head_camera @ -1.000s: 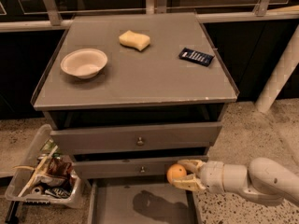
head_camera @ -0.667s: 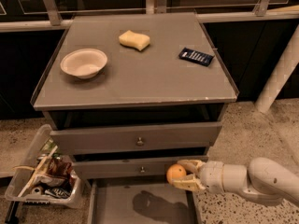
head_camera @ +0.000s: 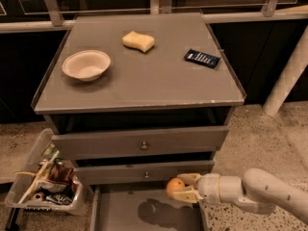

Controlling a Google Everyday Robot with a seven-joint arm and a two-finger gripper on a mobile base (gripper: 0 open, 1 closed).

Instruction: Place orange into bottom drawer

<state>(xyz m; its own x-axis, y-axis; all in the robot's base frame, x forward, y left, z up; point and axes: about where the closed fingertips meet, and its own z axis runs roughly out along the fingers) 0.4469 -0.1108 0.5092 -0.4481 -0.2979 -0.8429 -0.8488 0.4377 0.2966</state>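
Note:
The orange (head_camera: 174,187) is small, round and glossy. My gripper (head_camera: 182,187) reaches in from the lower right and is shut on the orange, one pale finger above it and one below. It holds the orange in the air over the right part of the bottom drawer (head_camera: 115,211), which is pulled out and shows a flat grey floor with the arm's shadow on it. The orange hangs just in front of the middle drawer's face.
Two upper drawers with small knobs (head_camera: 144,146) are above. On the cabinet top are a white bowl (head_camera: 86,65), a pale yellow sponge (head_camera: 138,41) and a dark blue packet (head_camera: 202,58). A clear bin of snack packets (head_camera: 43,182) stands on the floor at left.

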